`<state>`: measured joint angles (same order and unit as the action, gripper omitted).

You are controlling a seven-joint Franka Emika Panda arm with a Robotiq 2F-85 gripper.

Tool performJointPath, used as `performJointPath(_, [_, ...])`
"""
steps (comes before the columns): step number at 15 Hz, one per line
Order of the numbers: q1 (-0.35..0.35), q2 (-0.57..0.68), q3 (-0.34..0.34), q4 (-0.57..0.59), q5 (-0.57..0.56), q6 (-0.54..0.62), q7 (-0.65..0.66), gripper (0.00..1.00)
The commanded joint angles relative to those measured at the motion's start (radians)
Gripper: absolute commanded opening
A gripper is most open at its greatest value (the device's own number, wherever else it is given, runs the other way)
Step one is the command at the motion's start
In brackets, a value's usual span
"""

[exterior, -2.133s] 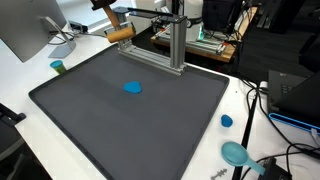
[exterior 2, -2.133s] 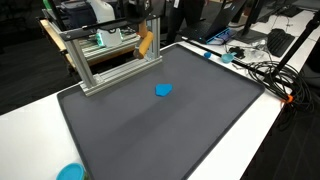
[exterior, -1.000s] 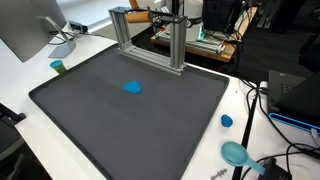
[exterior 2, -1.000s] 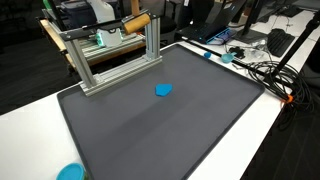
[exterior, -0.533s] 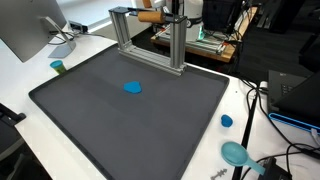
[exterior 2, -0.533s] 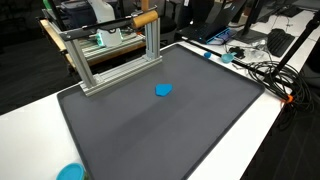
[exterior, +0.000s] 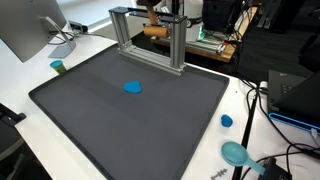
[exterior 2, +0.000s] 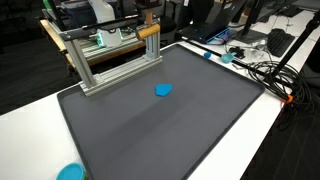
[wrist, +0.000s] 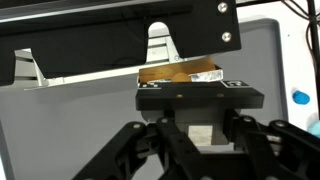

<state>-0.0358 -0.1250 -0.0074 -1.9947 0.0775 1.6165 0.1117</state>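
My gripper (wrist: pixel 200 112) fills the bottom of the wrist view, its black linkages drawn in around a black block, with a brown wooden cylinder (wrist: pixel 178 73) just beyond it. In both exterior views the cylinder (exterior: pixel 155 31) (exterior 2: pixel 148 32) hangs in the air just in front of an aluminium frame (exterior: pixel 177 45) (exterior 2: pixel 110 68) at the far edge of a dark mat (exterior: pixel 120 120) (exterior 2: pixel 160 130). The gripper itself is hard to make out in those views. A small blue disc (exterior: pixel 132 87) (exterior 2: pixel 164 89) lies on the mat, well apart from the gripper.
A green cup (exterior: pixel 58 67) and a monitor (exterior: pixel 30 30) stand beside the mat. A small blue cap (exterior: pixel 227 121) and a teal bowl (exterior: pixel 236 152) (exterior 2: pixel 70 172) lie on the white table. Cables (exterior 2: pixel 265 70) and equipment crowd the table's side and back.
The wooden cylinder has moved along the front of the frame, up to its top bar, and now down again, still in front. The blue disc has not moved.
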Motion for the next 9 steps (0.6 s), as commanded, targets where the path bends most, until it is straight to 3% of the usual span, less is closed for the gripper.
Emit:
performJointPath(1, [-0.006, -0.067, -0.008, -0.096, -0.049, 0.042, 0.009, 0.22])
performJointPath(9, [-0.015, -0.188, -0.028, -0.200, -0.033, 0.074, -0.016, 0.22])
